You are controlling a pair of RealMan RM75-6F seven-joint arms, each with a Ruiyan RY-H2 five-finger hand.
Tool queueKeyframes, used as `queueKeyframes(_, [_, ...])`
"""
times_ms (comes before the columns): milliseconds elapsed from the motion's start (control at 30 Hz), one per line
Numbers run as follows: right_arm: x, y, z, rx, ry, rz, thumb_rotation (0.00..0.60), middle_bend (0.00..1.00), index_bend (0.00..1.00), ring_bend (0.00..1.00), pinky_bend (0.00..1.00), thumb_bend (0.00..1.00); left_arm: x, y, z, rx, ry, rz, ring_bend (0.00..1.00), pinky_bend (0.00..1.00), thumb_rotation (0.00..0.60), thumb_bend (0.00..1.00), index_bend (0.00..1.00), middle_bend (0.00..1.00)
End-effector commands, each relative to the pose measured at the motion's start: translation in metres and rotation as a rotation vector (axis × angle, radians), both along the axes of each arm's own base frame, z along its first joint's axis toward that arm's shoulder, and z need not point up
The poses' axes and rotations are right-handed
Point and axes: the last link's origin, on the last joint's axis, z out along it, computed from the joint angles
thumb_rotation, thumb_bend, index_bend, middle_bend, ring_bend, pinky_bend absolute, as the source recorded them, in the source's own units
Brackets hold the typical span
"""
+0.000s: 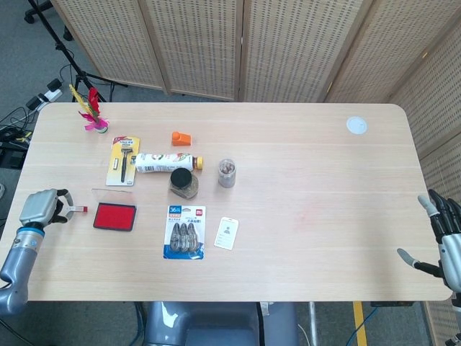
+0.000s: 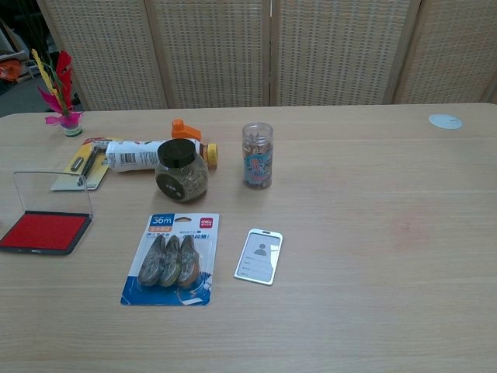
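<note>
Red ink pad (image 1: 114,216) sits w/ clear lid up nr table's (image 1: 317,166) left edge, just right of left hand (image 1: 43,207); left hand's fingers curled in, small red-tipped item at fingertips, can't tell if pinched; right hand (image 1: 443,238) off table's right edge, fingers spread, holds nothing; correction tape pack (image 1: 184,231) & ID badge (image 1: 226,233) lie right of pad; razor pack (image 1: 123,161) behind it.

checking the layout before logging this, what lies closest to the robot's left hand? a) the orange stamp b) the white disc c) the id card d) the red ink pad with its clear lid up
d: in the head view the left hand sits at the table's left edge, just beside the red ink pad, apart from it.
</note>
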Motion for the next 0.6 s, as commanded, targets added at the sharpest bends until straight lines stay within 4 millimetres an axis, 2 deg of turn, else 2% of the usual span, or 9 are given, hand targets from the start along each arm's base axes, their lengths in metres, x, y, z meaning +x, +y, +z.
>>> queueKeyframes(33, [0.000, 0.000, 0.000, -0.001, -0.001, -0.001, 0.600, 0.00, 0.00, 0.00, 0.00, 0.00, 0.019, -0.007, 0.016, -0.017, -0.070, -0.031, 0.98, 0.94, 0.600, 0.40, 0.61, 1.00])
queueKeyframes(100, [0.000, 0.000, 0.001, -0.001, -0.003, -0.001, 0.600, 0.00, 0.00, 0.00, 0.00, 0.00, 0.027, -0.009, 0.020, -0.035, -0.094, -0.037, 0.98, 0.94, 0.600, 0.41, 0.61, 1.00])
queueKeyframes(167, [0.000, 0.000, 0.001, -0.002, -0.004, 0.001, 0.600, 0.00, 0.00, 0.00, 0.00, 0.00, 0.047, -0.010, 0.029, -0.081, -0.064, -0.095, 0.98, 0.94, 0.600, 0.41, 0.61, 1.00])
queueKeyframes(233, [0.000, 0.000, 0.002, -0.002, -0.005, 0.001, 0.600, 0.00, 0.00, 0.00, 0.00, 0.00, 0.058, -0.010, 0.031, -0.105, -0.052, -0.103, 0.98, 0.94, 0.600, 0.41, 0.61, 1.00])
queueKeyframes(367, [-0.001, 0.000, 0.003, -0.004, -0.010, 0.000, 0.600, 0.00, 0.00, 0.00, 0.00, 0.00, 0.068, -0.006, 0.025, -0.143, -0.012, -0.101, 0.98, 0.94, 0.600, 0.41, 0.61, 1.00])
queueKeyframes(600, [-0.003, -0.001, 0.004, -0.006, -0.016, -0.007, 0.600, 0.00, 0.00, 0.00, 0.00, 0.00, 0.067, 0.004, 0.008, -0.189, 0.002, -0.034, 0.98, 0.94, 0.600, 0.41, 0.61, 1.00])
